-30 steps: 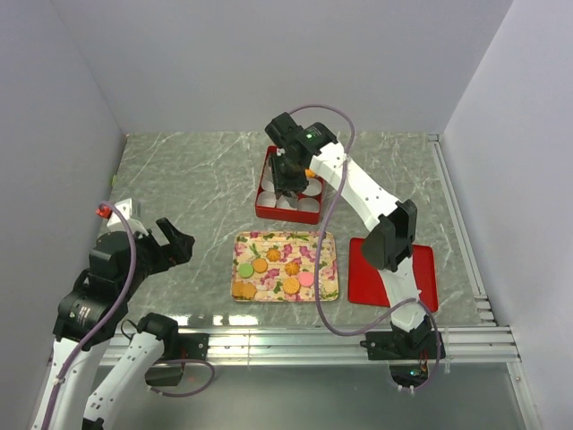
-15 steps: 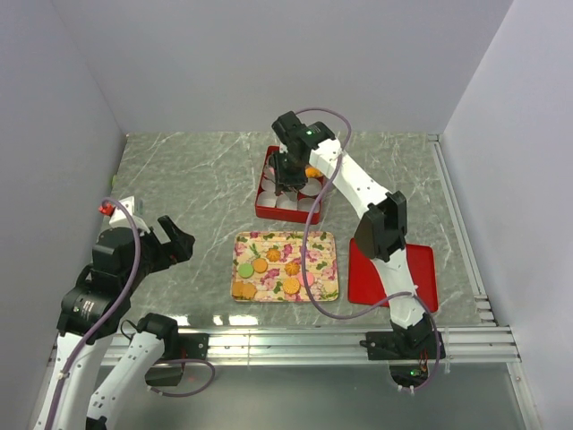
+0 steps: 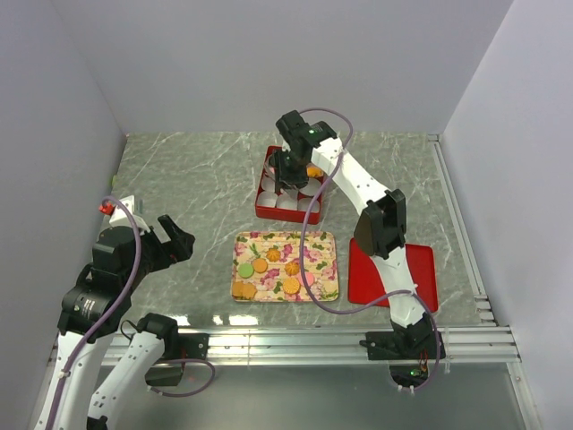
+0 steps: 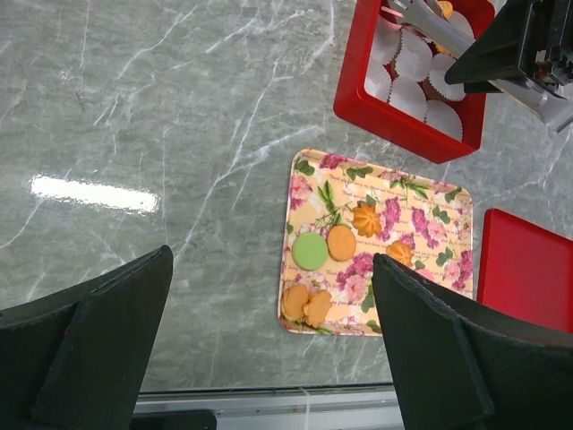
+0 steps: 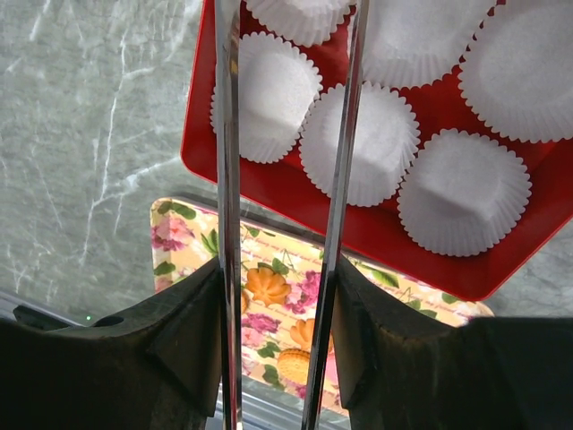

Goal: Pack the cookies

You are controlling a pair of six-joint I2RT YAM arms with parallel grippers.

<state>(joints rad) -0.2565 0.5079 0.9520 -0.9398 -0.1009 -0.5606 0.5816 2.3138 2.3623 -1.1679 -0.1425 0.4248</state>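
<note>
Several cookies, among them a green one (image 3: 244, 270) (image 4: 310, 251) and orange ones (image 3: 260, 265) (image 5: 267, 285), lie on the flowered tray (image 3: 328, 244). One orange cookie (image 3: 312, 171) sits in the red box (image 3: 265, 209) of white paper cups (image 5: 358, 143). My right gripper (image 3: 286, 170) (image 5: 277, 296) hovers over that box, half open and holding metal tongs (image 5: 228, 134) (image 4: 430, 22). The two tong arms stand apart and their tips run out of the right wrist view. My left gripper (image 3: 170, 240) (image 4: 273, 260) hangs wide open and holds nothing, high above the table left of the tray.
A flat red lid (image 3: 421, 278) (image 4: 528, 269) lies right of the tray, partly under the right arm. The right arm's cable (image 3: 306, 242) loops across the tray. Walls close in the table on three sides, with a metal rail (image 3: 313, 345) along the near edge.
The right gripper has shifted slightly over the red box, and the tong arms have spread a little. The left arm has hardly moved.
</note>
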